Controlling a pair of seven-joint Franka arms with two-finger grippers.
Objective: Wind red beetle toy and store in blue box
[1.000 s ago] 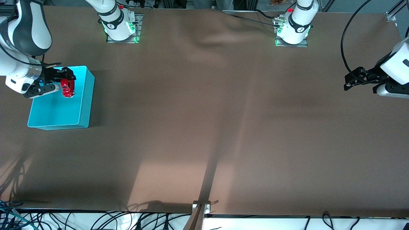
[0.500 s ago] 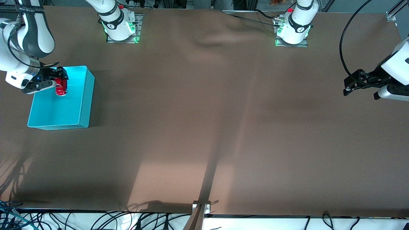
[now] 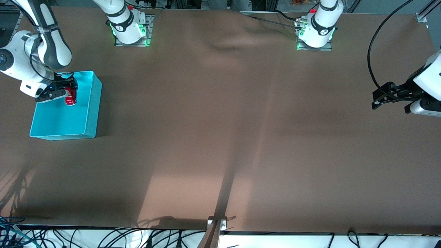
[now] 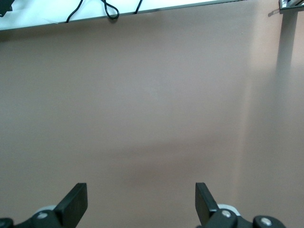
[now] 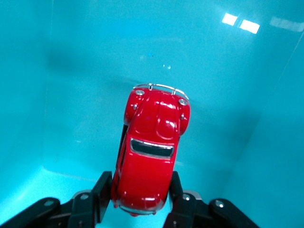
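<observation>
Front view: right gripper [image 3: 68, 95] clamps the red beetle toy [image 3: 70, 96] inside the blue box [image 3: 90, 113], at the right arm's end of the surface [image 3: 220, 120]; left gripper [image 3: 379, 98] waits, empty. Left wrist view: fingers [image 4: 73, 203] spread wide. Right wrist view: toy nose-down, pinched between both fingers [image 5: 100, 192].

Toy car [image 5: 151, 154]: glossy red paint w/ shiny silver trim, dark glassy window; box [image 3: 90, 106]: smooth cyan plastic, faintly reflective inside; table cover [image 3: 241, 120]: matt brown cloth, slightly rippled; arm shells: smooth white plastic.
</observation>
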